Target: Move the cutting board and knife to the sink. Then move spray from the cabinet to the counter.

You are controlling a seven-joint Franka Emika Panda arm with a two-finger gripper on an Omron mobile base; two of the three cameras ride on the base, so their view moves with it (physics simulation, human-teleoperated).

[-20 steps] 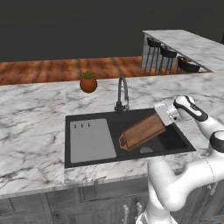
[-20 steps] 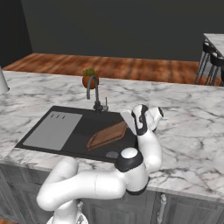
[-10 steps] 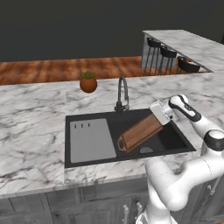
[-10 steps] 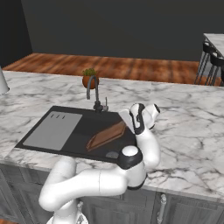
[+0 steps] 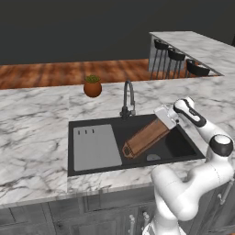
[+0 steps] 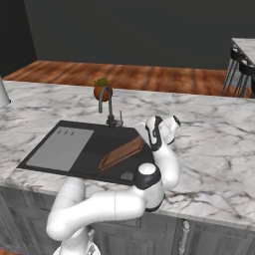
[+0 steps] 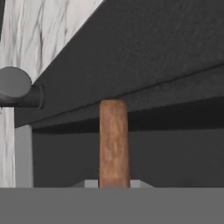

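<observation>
**Board going down into the basin, still gripped at its top end**

From the left base view, the white arm's two-finger gripper (image 5: 164, 115) is holding the flat reddish-brown wooden cutting board (image 5: 146, 137) by its upper end, the jaws pinched nearly shut on the thin edge. The board is slanting down into the dark-rimmed rectangular sink (image 5: 78, 168), its low end appearing to rest near the basin floor, just right of the grey inset panel (image 5: 96, 147). The curved dark faucet (image 5: 129, 95) is standing just behind it, so I'd say the board should be lowered flatter and away from that spout before the jaws let go, or it may drop and slap down. A round terracotta pot with a green plant (image 5: 92, 86) is sitting well apart on the white marble worktop (image 5: 32, 133).

From the right base view, the gripper (image 6: 144, 134) is hanging at the sink's right side, with the board (image 6: 121, 154) running down-left from it as a long brown strip, tilted, its high end off the floor. The drain (image 6: 126, 176) is lying just below it.

In the hand view, the board (image 7: 113, 142) is showing edge-on as a narrow upright brown bar between the jaws, against the dark basin wall; it is looking smooth, rigid and thin. I cannot make out the knife anywhere.
</observation>
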